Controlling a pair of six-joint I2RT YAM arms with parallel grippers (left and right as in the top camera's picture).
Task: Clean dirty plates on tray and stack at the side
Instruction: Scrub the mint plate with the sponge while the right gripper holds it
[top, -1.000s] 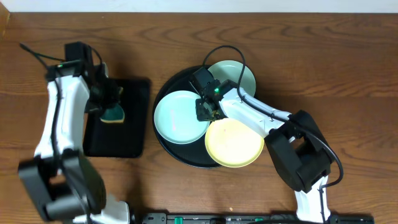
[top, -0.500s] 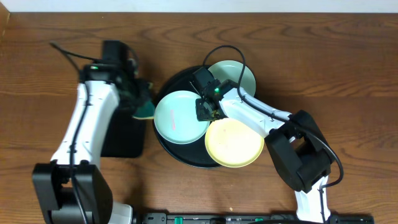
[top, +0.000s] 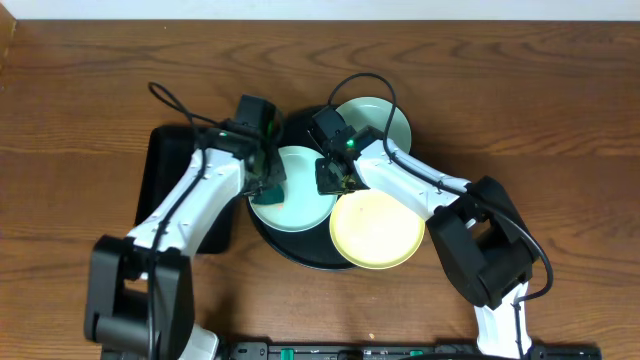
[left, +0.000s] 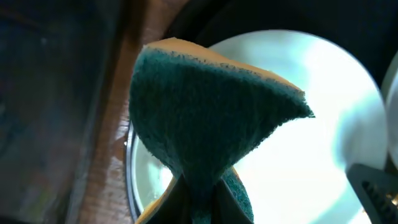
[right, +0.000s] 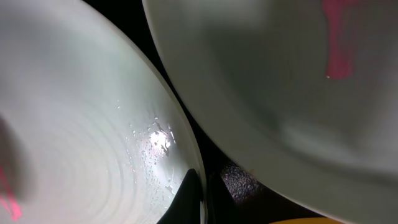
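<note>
The left gripper (top: 268, 182) has crossed over from the rectangular tray (top: 160, 165), where it hung a second ago, and now sits above the left edge of the left mint plate (top: 300, 190). Its jaws are pinched tight on a green sponge (left: 205, 112), which the left wrist view shows folded into a wedge, with the pale plate spread out behind it. Whether the sponge actually touches the plate is hard to say from either view. Nothing else has shifted: the right gripper (top: 330, 176) is where it was, and the three plates lie as before.

All three plates are on the round tray (top: 290, 250). The left mint plate is on its left half, the back mint plate (top: 388, 120) hangs over the far rim, and the yellow plate (top: 377, 230) hangs over the near right rim. The right gripper is low in the middle of the tray, at the spot where the three plates come closest. In the right wrist view one dark fingertip (right: 191, 196) is right against the rim of a mint plate. The other finger is hard to make out, but the jaws are closed. A pink smear (right: 339, 37) marks the second mint plate in that view.

The left arm lies across the rectangular tray and hides much of it. A black cable (top: 375, 85) loops over the back mint plate. Both trays rest on the wooden table (top: 520, 90).
</note>
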